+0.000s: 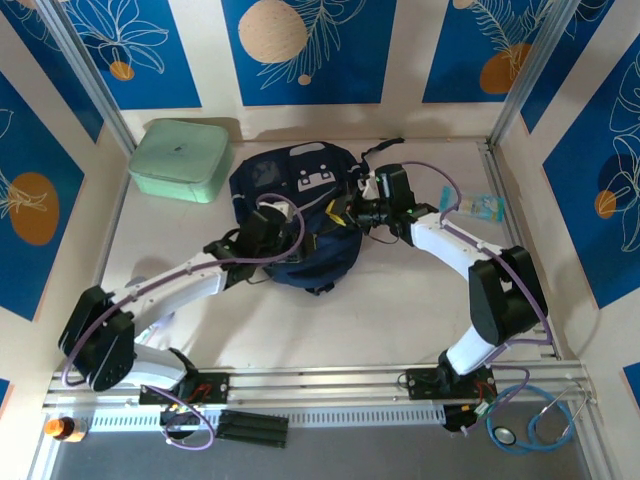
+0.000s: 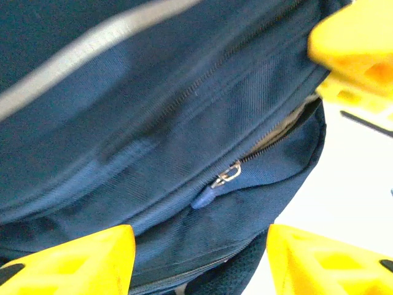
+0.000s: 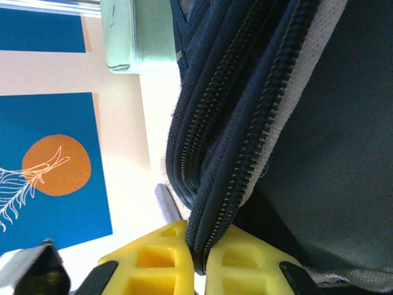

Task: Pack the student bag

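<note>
Student bag (image 1: 270, 175): lies flat between both arms, zip partly open. Right gripper (image 3: 199, 246): clamped on the bag's zipper edge, probably to hold the mouth open. Left gripper (image 2: 199, 255): fingers apart over the bag's zipper pull (image 2: 226, 175). Mint-green case (image 1: 182, 158): beside the bag's far-left corner.

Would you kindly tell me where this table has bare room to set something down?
Widest: the bare tabletop in front of the navy-blue fabric backpack, between the left arm and right arm. A smaller patch lies between the mint-green rectangular case and left arm. Around the backpack it is crowded.
</note>
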`<act>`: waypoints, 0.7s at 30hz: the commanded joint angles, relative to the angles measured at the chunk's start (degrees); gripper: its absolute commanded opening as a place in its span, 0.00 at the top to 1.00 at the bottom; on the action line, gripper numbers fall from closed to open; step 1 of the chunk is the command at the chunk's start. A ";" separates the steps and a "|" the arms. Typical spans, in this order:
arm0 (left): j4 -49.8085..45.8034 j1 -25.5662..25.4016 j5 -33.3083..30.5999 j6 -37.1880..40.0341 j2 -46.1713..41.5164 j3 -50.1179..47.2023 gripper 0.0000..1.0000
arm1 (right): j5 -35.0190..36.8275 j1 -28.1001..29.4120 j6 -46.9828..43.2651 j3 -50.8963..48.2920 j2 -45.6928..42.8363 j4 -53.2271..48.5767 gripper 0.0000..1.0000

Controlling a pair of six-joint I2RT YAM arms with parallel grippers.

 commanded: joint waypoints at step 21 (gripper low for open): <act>17.32 -2.31 -8.31 -6.74 9.32 2.05 0.73 | -2.23 2.83 -0.16 3.72 0.49 1.42 0.94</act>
